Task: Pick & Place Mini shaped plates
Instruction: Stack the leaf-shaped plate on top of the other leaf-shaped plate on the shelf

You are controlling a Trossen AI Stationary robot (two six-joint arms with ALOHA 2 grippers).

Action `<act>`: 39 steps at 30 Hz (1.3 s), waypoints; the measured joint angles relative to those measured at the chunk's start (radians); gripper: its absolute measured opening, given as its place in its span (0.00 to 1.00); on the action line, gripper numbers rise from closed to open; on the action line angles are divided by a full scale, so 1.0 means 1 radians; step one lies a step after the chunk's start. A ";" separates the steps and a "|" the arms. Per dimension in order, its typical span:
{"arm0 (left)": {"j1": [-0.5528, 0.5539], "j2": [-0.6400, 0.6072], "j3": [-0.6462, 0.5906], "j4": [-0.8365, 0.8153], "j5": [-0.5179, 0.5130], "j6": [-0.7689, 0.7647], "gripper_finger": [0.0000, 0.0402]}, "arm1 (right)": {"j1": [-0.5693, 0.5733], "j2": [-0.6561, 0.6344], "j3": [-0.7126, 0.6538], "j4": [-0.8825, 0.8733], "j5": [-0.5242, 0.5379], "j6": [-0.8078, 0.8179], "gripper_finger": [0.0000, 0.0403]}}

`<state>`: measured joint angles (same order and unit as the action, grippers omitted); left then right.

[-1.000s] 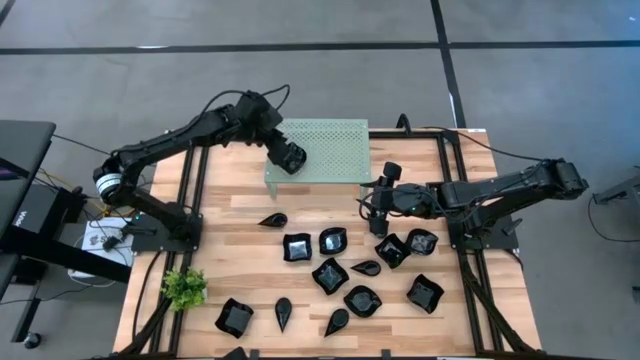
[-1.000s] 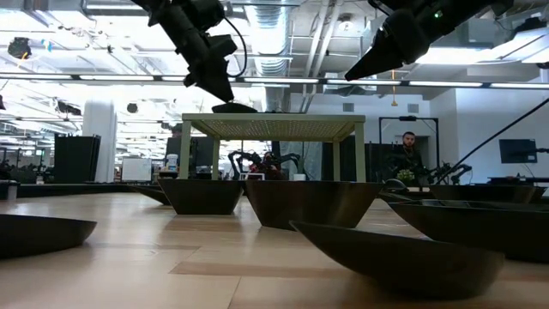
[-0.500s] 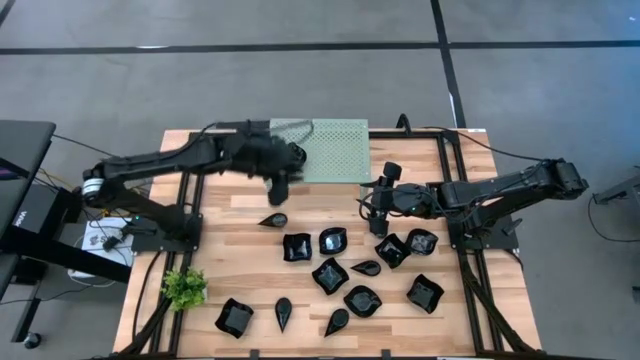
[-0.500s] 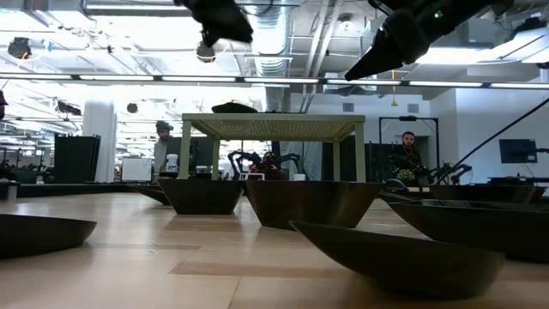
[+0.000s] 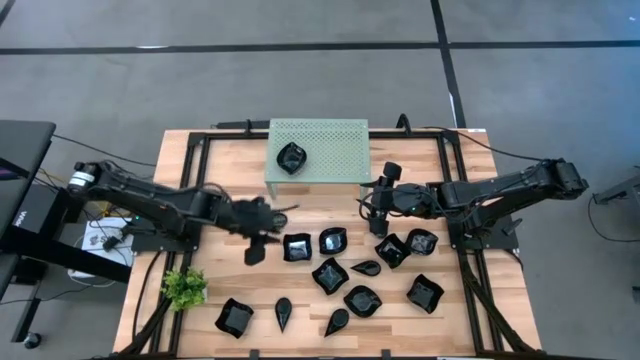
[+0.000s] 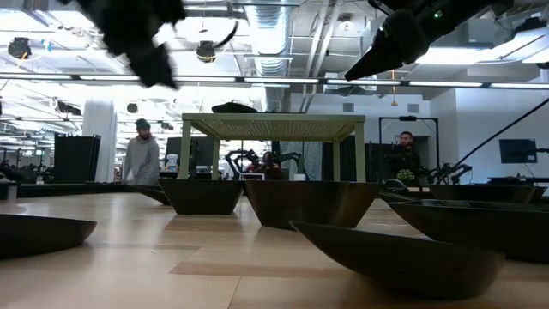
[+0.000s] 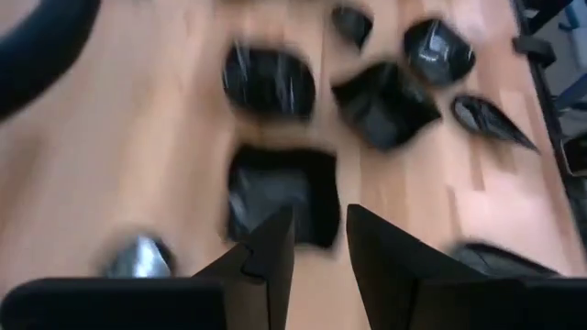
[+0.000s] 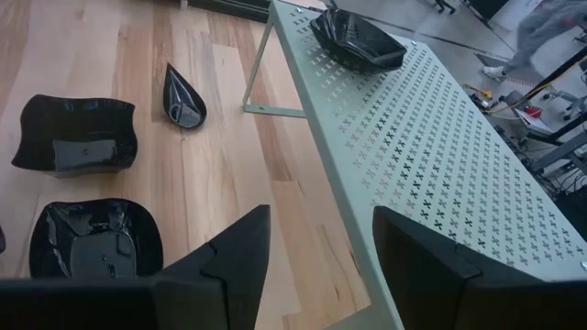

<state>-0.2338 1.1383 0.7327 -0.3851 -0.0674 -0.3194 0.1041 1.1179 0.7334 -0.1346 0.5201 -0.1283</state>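
Observation:
Several glossy black mini plates lie on the wooden table, among them a wavy square one point(image 5: 297, 247) and a round one point(image 5: 333, 240). One plate point(image 5: 291, 157) rests on top of the mint-green rack point(image 5: 335, 150); it also shows in the right wrist view point(image 8: 358, 41). My left gripper point(image 5: 258, 240) hovers open over the table just left of the plate cluster. Its fingers point(image 7: 275, 252) stand short of a square plate point(image 7: 275, 192) with nothing between them. My right gripper point(image 5: 372, 208) waits open above the table near the rack's right leg, nothing between its fingers point(image 8: 234, 252).
A small green plant point(image 5: 184, 288) stands at the near left corner. More plates lie along the near edge point(image 5: 235, 316). Black frame rails point(image 5: 190, 180) run along the table's left and right sides. People show in the room beyond the table point(image 6: 141, 154).
My left gripper has swung away from the rack's top toward the table's near edge and come down, tipping steeper, over the plates at the cluster's left. The plate on the rack stays where it was.

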 joint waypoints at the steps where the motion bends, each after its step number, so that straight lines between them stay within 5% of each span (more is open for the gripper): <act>1: -0.019 -0.008 -0.027 0.000 0.016 -0.064 0.26 | 0.000 0.000 0.000 0.000 0.000 0.007 0.47; 6: -0.094 -0.025 -0.113 0.005 0.141 -0.280 0.26 | 0.000 0.000 0.000 0.000 0.000 0.048 0.47; 13: -0.154 -0.025 -0.169 0.033 0.134 -0.286 0.26 | 0.000 0.000 0.000 0.009 -0.018 0.051 0.47; 20: -0.145 -0.025 -0.193 0.078 -0.054 -0.223 0.26 | -0.002 0.101 0.001 0.150 -0.289 0.051 0.47; 26: -0.128 -0.025 -0.193 0.117 -0.186 -0.181 0.26 | 0.008 0.302 0.010 0.145 -0.399 0.042 0.43; 39: -0.118 -0.025 -0.193 0.142 -0.206 -0.179 0.26 | 0.053 0.591 0.169 -0.037 -0.549 -0.162 0.39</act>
<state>-0.3515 1.1130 0.5396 -0.2432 -0.2729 -0.4980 0.1575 1.7090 0.9019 -0.1715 -0.0292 -0.2907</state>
